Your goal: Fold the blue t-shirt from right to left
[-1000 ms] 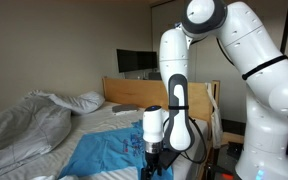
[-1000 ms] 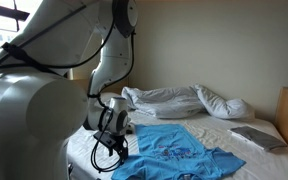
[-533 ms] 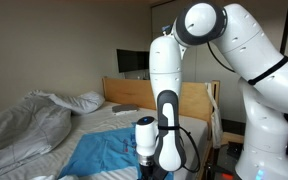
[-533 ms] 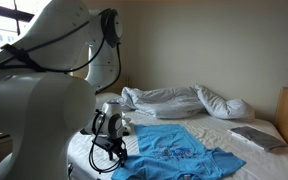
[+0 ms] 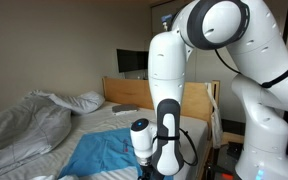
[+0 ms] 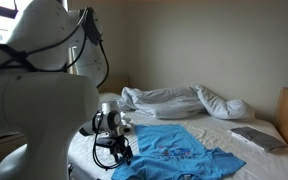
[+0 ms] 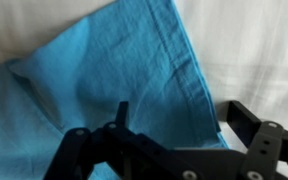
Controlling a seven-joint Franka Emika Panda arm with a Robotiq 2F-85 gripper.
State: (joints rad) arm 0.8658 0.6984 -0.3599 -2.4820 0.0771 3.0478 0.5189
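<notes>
Wrist view is mostly filled by the blue t-shirt (image 7: 104,90), whose hemmed edge lies on the white bed (image 7: 254,50). The gripper (image 7: 169,140) hangs over that edge, its fingers spread wide and gripping nothing, their bases cut off by the frame. In both exterior views the shirt lies spread at the bed's robot-side edge, partly hidden by the arm (image 5: 167,130). The grey duvet (image 6: 169,98) lies rumpled along the bed's far side.

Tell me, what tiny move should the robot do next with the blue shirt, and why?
Probably lower a little and close on the edge of the blue t-shirt. The gripper hangs open just above that edge, next to the white sheet, and holds nothing yet.
</notes>
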